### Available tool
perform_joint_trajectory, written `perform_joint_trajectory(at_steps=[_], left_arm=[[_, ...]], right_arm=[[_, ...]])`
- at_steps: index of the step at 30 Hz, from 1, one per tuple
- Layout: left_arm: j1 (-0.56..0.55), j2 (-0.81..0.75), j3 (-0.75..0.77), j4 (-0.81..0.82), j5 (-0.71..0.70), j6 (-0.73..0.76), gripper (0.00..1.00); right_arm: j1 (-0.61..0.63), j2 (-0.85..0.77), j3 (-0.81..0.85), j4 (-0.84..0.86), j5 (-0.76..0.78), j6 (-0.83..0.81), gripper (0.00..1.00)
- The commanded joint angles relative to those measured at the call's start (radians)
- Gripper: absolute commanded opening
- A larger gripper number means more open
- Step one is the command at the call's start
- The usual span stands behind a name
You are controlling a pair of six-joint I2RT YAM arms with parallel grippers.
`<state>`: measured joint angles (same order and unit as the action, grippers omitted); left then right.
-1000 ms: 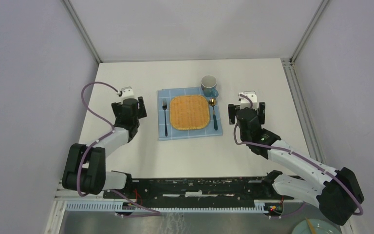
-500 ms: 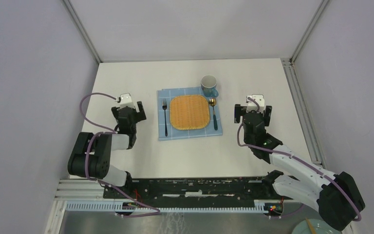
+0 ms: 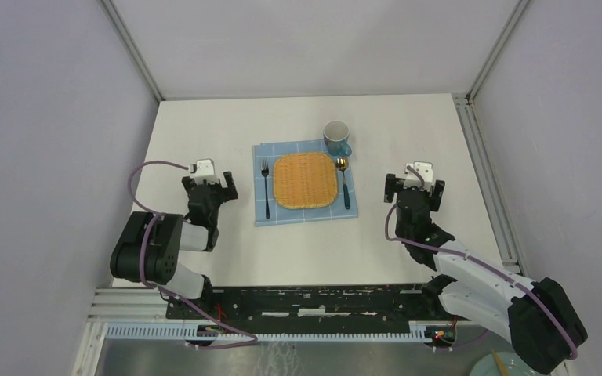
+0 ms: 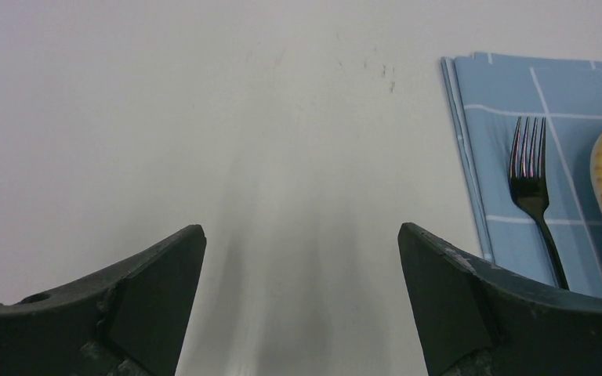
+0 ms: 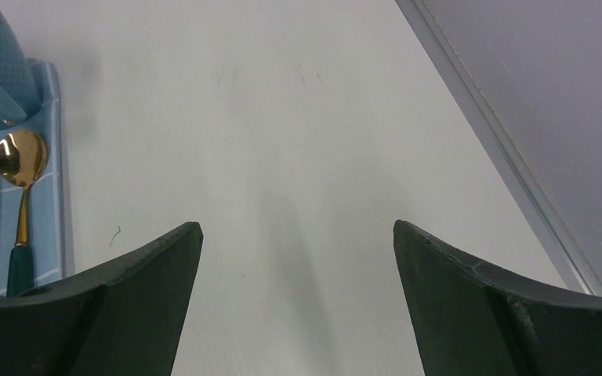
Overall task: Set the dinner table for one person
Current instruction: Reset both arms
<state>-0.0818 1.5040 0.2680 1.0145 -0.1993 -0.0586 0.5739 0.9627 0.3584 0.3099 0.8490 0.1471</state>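
I am working in a robot lab cell, not a home. Plain grey panels [image 3: 55, 157] set in aluminium posts [image 3: 132, 47] close off the white worktop [image 3: 204, 125] on three sides. At its near edge my arms [image 3: 470, 265] are bolted to a black rail [image 3: 313, 301] with bare wiring, and purple cables [image 3: 143, 166] loop above it. The cloth [image 3: 306, 216] at its middle looks staged.

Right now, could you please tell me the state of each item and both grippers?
Left gripper: open, empty.
Right gripper: open, empty.
Blue checked cloth: laid flat.
Woven mat: flat, centred on the cloth.
Fork: lying left of the mat, tines pointing away.
Spoon: lying right of the mat, bowl pointing away.
Mug: upright, at the cloth's far right corner.
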Motion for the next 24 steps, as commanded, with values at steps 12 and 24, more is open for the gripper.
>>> perform_joint_trajectory(at_steps=[12,24], left_arm=[[0.015,0.024,-0.036,0.173,0.021,0.049,1.0],[0.015,0.023,-0.036,0.172,0.022,0.049,1.0]], right_arm=[[-0.125,0.069,-0.078,0.336,0.045,-0.139,0.98],[-0.21,0.465,0.015,0.518,-0.203,-0.279,0.98]])
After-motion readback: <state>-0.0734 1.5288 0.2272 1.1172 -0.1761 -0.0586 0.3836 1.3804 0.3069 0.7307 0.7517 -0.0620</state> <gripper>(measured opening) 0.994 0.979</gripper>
